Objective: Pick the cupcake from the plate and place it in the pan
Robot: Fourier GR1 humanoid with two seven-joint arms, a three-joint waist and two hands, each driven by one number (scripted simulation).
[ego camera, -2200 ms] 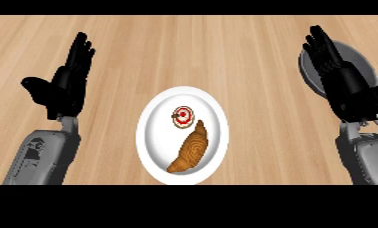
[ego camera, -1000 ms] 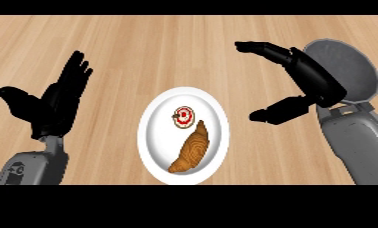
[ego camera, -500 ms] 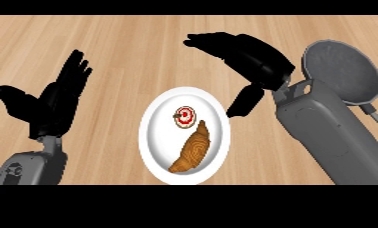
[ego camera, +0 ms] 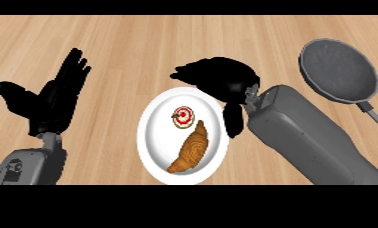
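A white plate (ego camera: 153,137) lies at the centre of the wooden counter. On it sit a small cupcake (ego camera: 182,116) with white and red icing and, below it, a brown croissant (ego camera: 192,148). My right hand (ego camera: 221,79) hovers over the plate's upper right rim, just above and right of the cupcake, fingers relaxed and spread, thumb hanging down by the rim. It holds nothing. The dark grey pan (ego camera: 339,72) lies at the far right, its handle pointing toward the lower right. My left hand (ego camera: 53,97) rests open at the left, fingers up.
The right forearm (ego camera: 306,139) crosses the counter between the plate and the pan. Bare wooden counter stretches across the top and between the left hand and the plate.
My right hand has swung from the right side, near the pan, leftward and down to the plate's upper right rim. The pan is now uncovered. The left hand has barely shifted.
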